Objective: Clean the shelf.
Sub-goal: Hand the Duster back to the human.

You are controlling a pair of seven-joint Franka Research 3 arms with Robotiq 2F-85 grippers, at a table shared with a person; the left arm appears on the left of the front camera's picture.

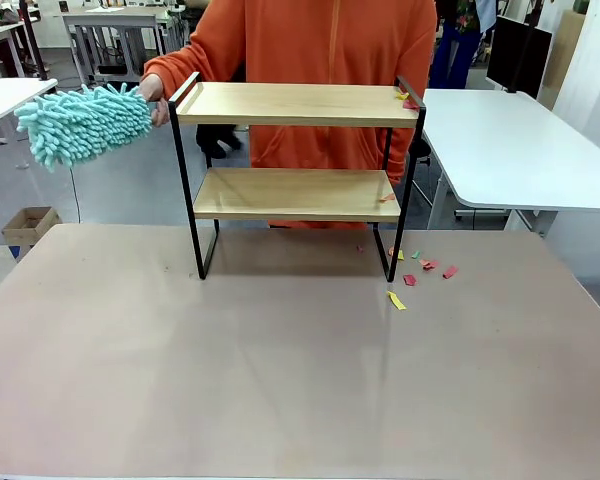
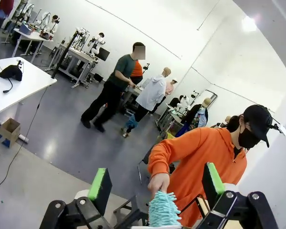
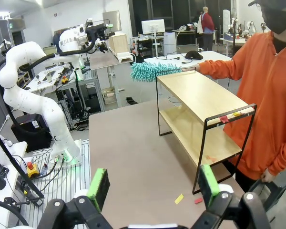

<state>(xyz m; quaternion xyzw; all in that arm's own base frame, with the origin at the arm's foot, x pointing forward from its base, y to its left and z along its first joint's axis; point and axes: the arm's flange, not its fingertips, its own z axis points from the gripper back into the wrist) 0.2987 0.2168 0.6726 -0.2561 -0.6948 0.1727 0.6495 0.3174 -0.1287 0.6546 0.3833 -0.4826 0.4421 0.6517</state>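
1. Left gripper (image 2: 156, 188) and right gripper (image 3: 153, 186) both hang up high, jaws wide apart, holding nothing, probably keeping clear.
2. Shelf (image 1: 296, 103) sits at the desk's back edge; person's hand (image 1: 152, 90) holds a teal duster (image 1: 83, 122) at its top-left corner.
3. Paper scraps (image 1: 420, 265) lie by its right foot.

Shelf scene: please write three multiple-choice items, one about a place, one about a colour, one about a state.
1. Where is the duster?
A. at the left end of the shelf's top board, held by the person's hand
B. on the lower board
C. on the table

2. What colour is the duster?
A. red
B. turquoise
C. black

3. How do the jaws of the left tool stand?
A. shut on the duster
B. shut, empty
C. open

Key: 1 A, the hand holds it beside the shelf; 2 B, its fluffy head is turquoise; 3 C, a wide gap separates its green pads.
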